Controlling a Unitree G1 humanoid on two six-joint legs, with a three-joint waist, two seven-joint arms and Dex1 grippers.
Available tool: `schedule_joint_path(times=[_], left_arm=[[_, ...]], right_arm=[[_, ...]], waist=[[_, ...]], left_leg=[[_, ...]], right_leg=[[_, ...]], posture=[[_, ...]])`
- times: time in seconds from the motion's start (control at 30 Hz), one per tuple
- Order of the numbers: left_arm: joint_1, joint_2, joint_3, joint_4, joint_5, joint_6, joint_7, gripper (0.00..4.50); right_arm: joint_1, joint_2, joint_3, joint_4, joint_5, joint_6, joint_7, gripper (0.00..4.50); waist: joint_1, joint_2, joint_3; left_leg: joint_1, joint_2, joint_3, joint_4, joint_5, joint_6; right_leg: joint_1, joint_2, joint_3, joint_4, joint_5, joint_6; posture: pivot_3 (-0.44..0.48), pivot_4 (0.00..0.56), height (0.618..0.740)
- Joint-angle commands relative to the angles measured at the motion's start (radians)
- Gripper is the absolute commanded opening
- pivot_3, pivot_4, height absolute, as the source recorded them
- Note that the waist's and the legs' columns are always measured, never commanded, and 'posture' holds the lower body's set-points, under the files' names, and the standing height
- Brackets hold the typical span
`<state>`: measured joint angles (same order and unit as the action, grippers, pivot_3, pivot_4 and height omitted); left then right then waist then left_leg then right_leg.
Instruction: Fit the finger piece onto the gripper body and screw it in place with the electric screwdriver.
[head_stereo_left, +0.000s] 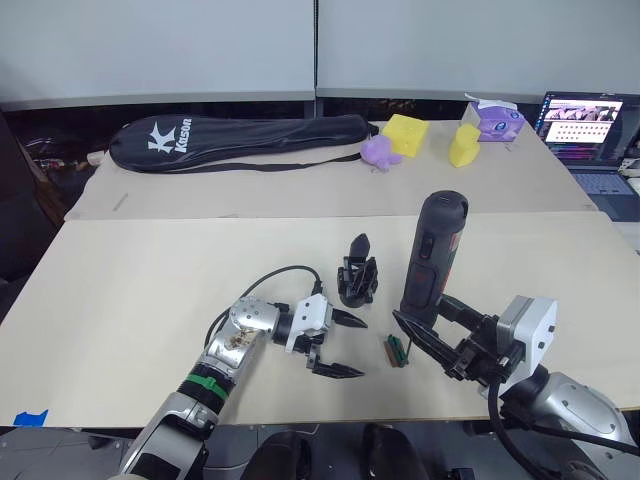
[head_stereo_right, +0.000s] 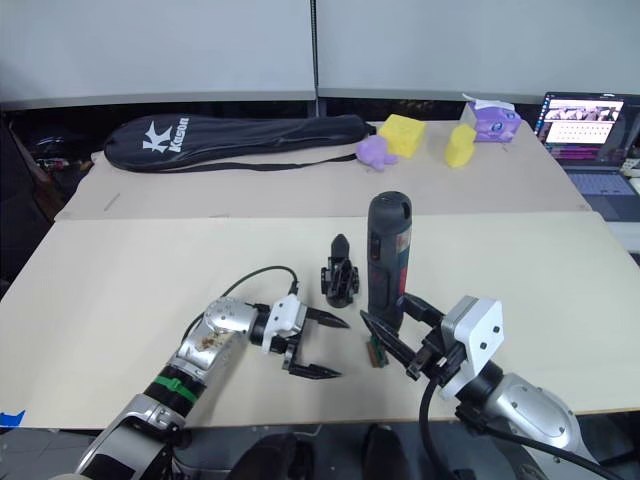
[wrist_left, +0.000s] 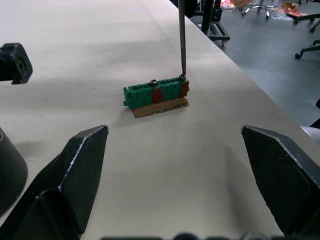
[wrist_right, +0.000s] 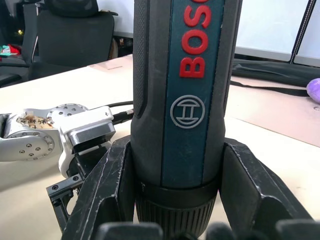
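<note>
Screwdriver work: right gripper (head_stereo_left: 432, 335) clamps the thick dark grey electric screwdriver (head_stereo_left: 430, 255) upright, its thin bit on the small green-brown block (wrist_left: 157, 92), probably collecting a screw; left gripper (head_stereo_left: 335, 345) waits open.

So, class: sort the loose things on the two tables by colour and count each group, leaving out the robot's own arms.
Black or dark grey: 3 — racket bag, gripper body, electric screwdriver
Yellow: 2 — wedge-shaped block, smaller yellow toy
Purple: 2 — soft toy, box
Green and brown: 1 — small rectangular piece
Laptop: 1
Total: 9
</note>
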<state>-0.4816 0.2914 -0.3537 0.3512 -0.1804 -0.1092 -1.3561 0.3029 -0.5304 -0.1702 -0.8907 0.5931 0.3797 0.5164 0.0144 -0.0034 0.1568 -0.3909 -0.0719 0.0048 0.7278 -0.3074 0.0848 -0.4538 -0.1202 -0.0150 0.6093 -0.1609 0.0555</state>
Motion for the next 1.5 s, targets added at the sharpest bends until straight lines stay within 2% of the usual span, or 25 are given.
schedule_joint_path(times=[0.03,0.57,0.83,1.23,1.5], left_arm=[[-0.021,-0.006,0.004,-0.005,-0.004,-0.022,-0.003,4.5],[-0.024,-0.009,0.003,0.003,-0.006,-0.029,-0.005,4.5],[-0.024,-0.008,0.004,0.0,-0.011,-0.024,-0.009,4.5],[-0.042,-0.006,0.008,-0.034,-0.022,0.028,-0.009,4.5],[-0.039,-0.003,0.006,-0.071,-0.022,0.056,-0.004,4.5]], right_arm=[[-0.009,-0.003,-0.021,-0.036,0.018,-0.021,0.0,1.92],[0.017,-0.007,-0.03,-0.043,0.019,-0.035,0.008,1.92],[0.017,0.036,-0.057,-0.075,0.042,-0.076,-0.011,1.92],[0.01,0.071,0.011,-0.073,-0.048,-0.104,-0.027,1.92],[0.006,0.063,0.002,-0.066,-0.044,-0.087,-0.031,1.92]], waist=[[0.0,0.0,0.0],[0.0,0.0,0.0],[0.0,0.0,0.0],[-0.001,0.0,0.0],[0.0,0.0,0.0]], left_leg=[[0.0,0.0,0.0,0.0,0.0,0.0],[0.0,0.0,0.0,0.0,0.0,0.0],[0.0,0.0,0.0,0.0,0.0,0.0],[0.0,0.0,0.0,0.0,0.0,0.0],[0.0,0.0,0.0,0.0,0.0,0.0]], right_leg=[[0.0,0.0,0.0,0.0,0.0,0.0],[0.0,0.0,0.0,0.0,0.0,0.0],[0.0,0.0,0.0,0.0,0.0,0.0],[0.0,0.0,0.0,0.0,0.0,0.0],[0.0,0.0,0.0,0.0,0.0,0.0]], posture=[[0.0,0.15,0.723],[0.0,0.15,0.723],[0.0,0.15,0.723],[0.0,0.15,0.723],[0.0,0.15,0.723]])
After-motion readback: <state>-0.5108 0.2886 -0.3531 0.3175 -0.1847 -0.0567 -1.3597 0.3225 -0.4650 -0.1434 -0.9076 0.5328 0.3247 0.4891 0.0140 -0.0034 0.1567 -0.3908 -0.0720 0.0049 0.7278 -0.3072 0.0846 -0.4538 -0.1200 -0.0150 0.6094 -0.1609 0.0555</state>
